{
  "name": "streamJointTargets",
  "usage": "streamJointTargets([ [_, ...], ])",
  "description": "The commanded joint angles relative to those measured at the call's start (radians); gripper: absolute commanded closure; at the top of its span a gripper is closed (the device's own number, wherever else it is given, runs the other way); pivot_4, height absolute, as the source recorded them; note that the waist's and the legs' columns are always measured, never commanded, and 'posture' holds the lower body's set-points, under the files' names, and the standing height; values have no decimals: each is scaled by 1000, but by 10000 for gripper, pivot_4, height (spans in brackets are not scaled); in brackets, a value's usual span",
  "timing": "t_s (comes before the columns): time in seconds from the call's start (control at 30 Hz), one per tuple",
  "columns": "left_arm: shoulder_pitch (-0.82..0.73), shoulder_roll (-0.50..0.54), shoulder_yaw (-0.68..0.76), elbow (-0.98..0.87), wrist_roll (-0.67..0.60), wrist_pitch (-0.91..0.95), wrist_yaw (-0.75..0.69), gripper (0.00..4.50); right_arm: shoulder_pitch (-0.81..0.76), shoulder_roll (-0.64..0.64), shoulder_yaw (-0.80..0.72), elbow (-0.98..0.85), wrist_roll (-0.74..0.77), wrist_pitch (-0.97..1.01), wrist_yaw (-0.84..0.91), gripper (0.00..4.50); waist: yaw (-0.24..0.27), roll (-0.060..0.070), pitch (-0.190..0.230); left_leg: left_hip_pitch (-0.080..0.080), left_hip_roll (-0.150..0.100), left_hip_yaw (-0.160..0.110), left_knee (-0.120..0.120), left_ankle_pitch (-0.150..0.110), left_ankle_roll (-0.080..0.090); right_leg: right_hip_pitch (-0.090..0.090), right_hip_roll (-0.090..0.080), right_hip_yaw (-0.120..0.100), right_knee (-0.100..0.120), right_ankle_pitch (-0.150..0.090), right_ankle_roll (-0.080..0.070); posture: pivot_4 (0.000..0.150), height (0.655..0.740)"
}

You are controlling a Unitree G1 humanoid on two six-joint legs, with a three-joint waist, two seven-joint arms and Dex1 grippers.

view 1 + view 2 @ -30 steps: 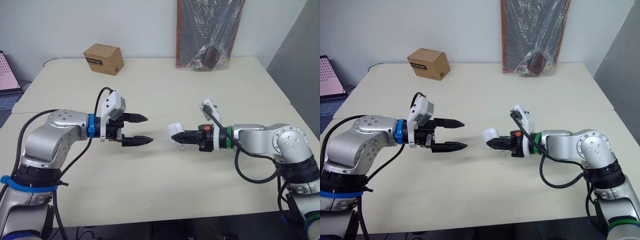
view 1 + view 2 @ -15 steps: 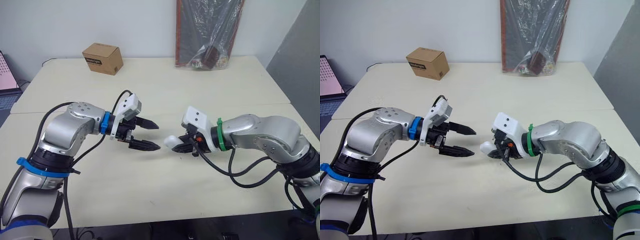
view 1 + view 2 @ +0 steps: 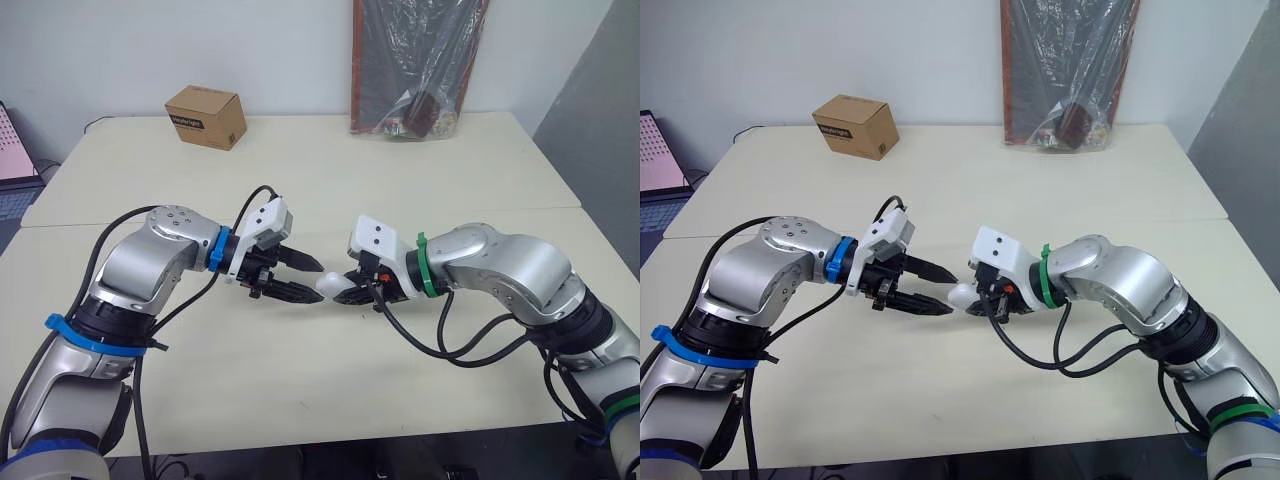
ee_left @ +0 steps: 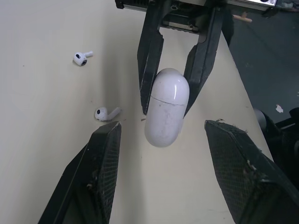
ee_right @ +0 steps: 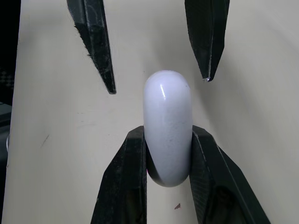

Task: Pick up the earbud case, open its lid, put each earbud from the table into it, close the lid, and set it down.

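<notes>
My right gripper [image 3: 348, 290] is shut on the white earbud case [image 3: 333, 287], holding it above the middle of the table with its lid closed. In the right wrist view the case [image 5: 167, 123] is pinched between the two black fingers [image 5: 133, 158]. My left gripper [image 3: 318, 281] is open and faces the case; its fingertips [image 5: 108, 79] flank the case's free end without touching it. In the left wrist view the case [image 4: 166, 107] sits between my spread fingers [image 4: 103, 168]. Two white earbuds [image 4: 80, 58] [image 4: 103, 113] lie on the table beside the case.
A brown cardboard box [image 3: 206, 117] stands at the back left of the table. A black plastic-wrapped bundle [image 3: 415, 65] leans on the wall at the back right. A laptop [image 3: 15, 160] is at the left edge. A seam [image 3: 560, 209] divides the table.
Both arms have moved inward toward each other. The right gripper has carried the case leftward, and the left gripper's open fingers now stand on either side of its free end.
</notes>
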Motion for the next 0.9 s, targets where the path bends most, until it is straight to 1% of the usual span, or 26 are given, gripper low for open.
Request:
streamJointTargets([
  [0.03,-3,2,-2,-29,8,-20,-17,15695,-39,10,-15,-5,-37,-19,35,37149,0,0,0,0,0,0,0,0,0,0,0,0,0,0,0,1500,7400],
  [0.07,-2,1,-3,-28,10,-23,-17,15695,-39,12,-17,-4,-44,-18,41,37149,0,0,0,0,0,0,0,0,0,0,0,0,0,0,0,1500,7400],
  [0.17,0,-3,-1,-29,6,-21,-18,21138,-38,17,-20,-5,-62,-13,57,37149,0,0,0,0,0,0,0,0,0,0,0,0,0,0,0,1500,7400],
  [0.3,-5,-6,-4,-19,15,-32,-19,33792,-38,24,-23,-2,-81,-10,75,37149,0,0,0,0,0,0,0,0,0,0,0,0,0,0,0,1500,7400],
  [0.33,-7,-8,-5,-16,18,-34,-19,36305,-38,26,-24,-3,-85,-9,80,37149,0,0,0,0,0,0,0,0,0,0,0,0,0,0,0,1500,7400],
  [0.9,-30,-36,-19,0,51,-31,-44,36305,-59,67,-15,1,-130,4,123,37149,-1,0,0,0,0,0,1,0,0,0,0,0,1,0,0,1500,7400],
])
